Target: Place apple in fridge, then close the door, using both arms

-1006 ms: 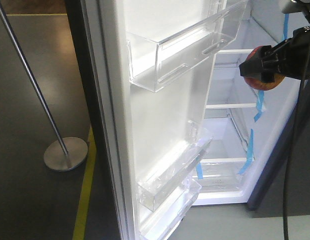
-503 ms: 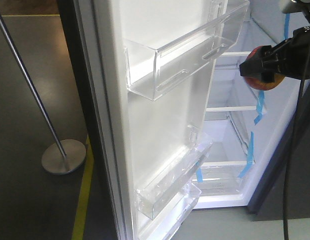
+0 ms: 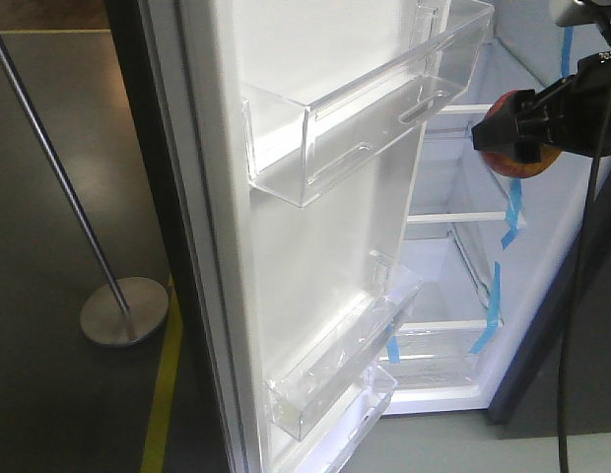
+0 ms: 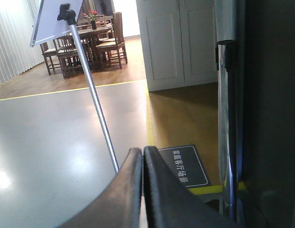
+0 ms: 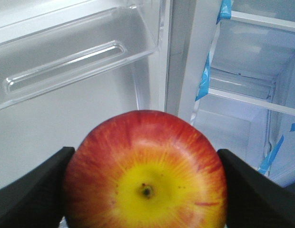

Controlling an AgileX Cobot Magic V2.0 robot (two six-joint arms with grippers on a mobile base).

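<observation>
Your right gripper [image 3: 515, 134] clamps the shiny red-yellow apple [image 5: 145, 171], left gripper [image 4: 142, 159] pinched together; ease the apple level onto the white fridge shelf [image 3: 453, 213].

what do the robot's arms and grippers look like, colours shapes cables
The blocky matt-black right gripper has flat, wedge-shaped black fingers. A thin black cable trails down below it. The left gripper has smooth, dark, curved fingers tapering to rounded tips. No markings show on the left one.

The fridge [image 3: 453, 266] interior and door [image 3: 325, 246] liner glow overexposed white (detail nearly lost); soft glare pools on the grey floor [image 4: 38, 161]; apple [image 5: 146, 175] close, sharp, glossy; left wrist view's right edge falls dark.
</observation>
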